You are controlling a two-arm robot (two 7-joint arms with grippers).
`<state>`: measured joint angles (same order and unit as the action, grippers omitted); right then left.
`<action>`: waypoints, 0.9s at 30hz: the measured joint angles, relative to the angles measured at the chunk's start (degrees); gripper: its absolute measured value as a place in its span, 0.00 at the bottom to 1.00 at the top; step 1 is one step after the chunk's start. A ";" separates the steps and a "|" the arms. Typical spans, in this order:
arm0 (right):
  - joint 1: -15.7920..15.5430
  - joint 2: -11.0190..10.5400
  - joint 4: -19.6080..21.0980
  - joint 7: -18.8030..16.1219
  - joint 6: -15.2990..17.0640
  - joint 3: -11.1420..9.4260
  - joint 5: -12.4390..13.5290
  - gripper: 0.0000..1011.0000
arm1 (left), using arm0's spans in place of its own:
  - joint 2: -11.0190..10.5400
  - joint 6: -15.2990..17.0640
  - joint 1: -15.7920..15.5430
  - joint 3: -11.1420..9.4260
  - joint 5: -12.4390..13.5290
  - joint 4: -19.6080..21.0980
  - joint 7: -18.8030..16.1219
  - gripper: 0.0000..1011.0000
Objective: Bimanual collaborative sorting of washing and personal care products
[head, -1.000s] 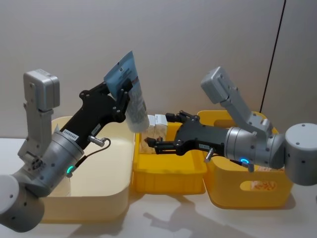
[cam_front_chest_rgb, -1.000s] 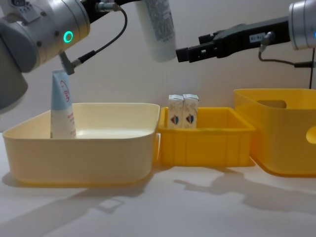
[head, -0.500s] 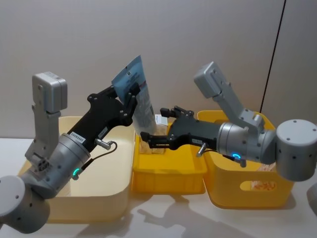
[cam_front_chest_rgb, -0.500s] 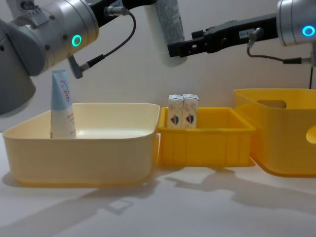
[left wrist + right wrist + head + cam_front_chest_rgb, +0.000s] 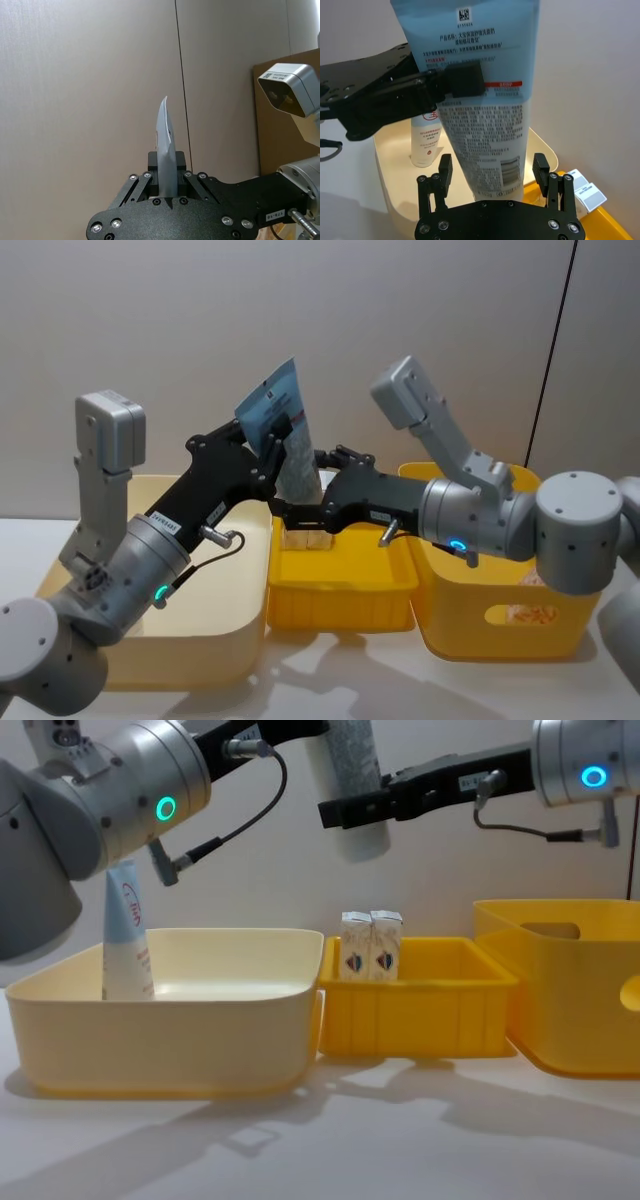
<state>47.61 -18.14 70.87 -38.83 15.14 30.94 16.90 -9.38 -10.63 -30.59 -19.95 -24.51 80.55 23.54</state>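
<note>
Second tube (image 5: 125, 935) upright, chest view

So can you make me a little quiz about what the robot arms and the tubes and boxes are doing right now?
1. True or false: the left gripper is shut on the raised squeeze tube.
2. Where do the two small white cartons stand?
A. in the cream tub
B. in the small yellow tub
C. on the table
3. Fill in: the right gripper has its fingers ____ on either side of the raised tube's lower end.

Key
1. True.
2. B: they stand side by side, upright, at the back of the small yellow tub. The cream tub holds another standing tube.
3. Open.
</note>
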 joint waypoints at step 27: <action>1.78 1.54 -2.03 0.51 -1.30 1.17 -0.20 0.66 | 0.04 0.11 0.26 -0.31 0.03 0.38 -0.21 0.19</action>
<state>49.39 -16.60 68.85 -38.32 13.84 32.11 16.70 -9.34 -10.52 -30.33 -20.25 -24.48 80.93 23.33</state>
